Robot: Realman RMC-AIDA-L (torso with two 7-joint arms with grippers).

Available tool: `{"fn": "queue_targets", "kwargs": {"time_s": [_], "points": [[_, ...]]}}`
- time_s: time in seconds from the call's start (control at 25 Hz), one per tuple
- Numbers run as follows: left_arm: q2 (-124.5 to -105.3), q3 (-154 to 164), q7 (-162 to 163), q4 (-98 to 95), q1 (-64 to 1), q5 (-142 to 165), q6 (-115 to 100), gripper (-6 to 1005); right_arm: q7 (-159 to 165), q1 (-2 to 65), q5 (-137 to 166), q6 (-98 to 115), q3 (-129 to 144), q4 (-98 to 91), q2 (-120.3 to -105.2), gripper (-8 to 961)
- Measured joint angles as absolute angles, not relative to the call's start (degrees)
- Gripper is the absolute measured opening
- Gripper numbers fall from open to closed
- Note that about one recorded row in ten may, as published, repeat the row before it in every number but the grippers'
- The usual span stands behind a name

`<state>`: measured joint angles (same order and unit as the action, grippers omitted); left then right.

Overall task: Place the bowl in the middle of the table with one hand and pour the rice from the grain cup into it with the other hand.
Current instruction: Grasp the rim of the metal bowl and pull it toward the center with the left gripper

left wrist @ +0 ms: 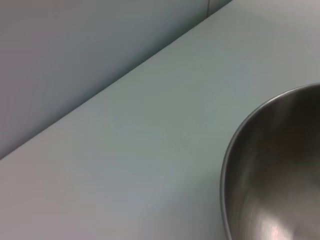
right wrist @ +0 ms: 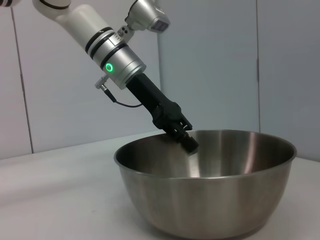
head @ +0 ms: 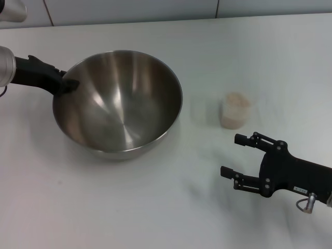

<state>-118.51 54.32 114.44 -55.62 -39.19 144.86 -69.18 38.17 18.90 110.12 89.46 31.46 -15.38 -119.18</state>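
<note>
The steel bowl [head: 119,104] stands on the white table [head: 155,207], left of centre. My left gripper [head: 70,83] is closing on its left rim, one finger inside the bowl. The right wrist view shows this gripper at the bowl [right wrist: 210,195]. The left wrist view shows only part of the bowl's rim [left wrist: 275,175]. The clear grain cup [head: 235,110] stands upright to the right of the bowl, holding pale rice [head: 236,101]. My right gripper [head: 229,154] is open and empty, low over the table just in front of the cup.
A grey wall runs along the table's far edge [head: 166,18]. A grey metal object [head: 10,10] shows at the far left corner. A bare strip of table lies between bowl and cup.
</note>
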Motion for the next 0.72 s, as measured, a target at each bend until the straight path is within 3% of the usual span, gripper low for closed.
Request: {"fn": "queue_targets", "kwargs": {"time_s": [0.24,0.48,0.72], "points": [[-118.54,54.37,114.7,-55.75,-39.57,144.91,-69.35,369,38.15,18.97,110.12,89.46,31.46,-15.38,-119.18,801],[-118.42,54.22,115.62,-55.83,-40.07,144.77,-69.5,140,38.14,19.07,110.13,89.35,31.46,-15.38,-119.18,799],[-118.32,52.37,117.39,-57.74,-41.86,144.52,-73.11,92,38.14,19.16,110.13,89.3,31.47,-15.38,-119.17,798]]}}
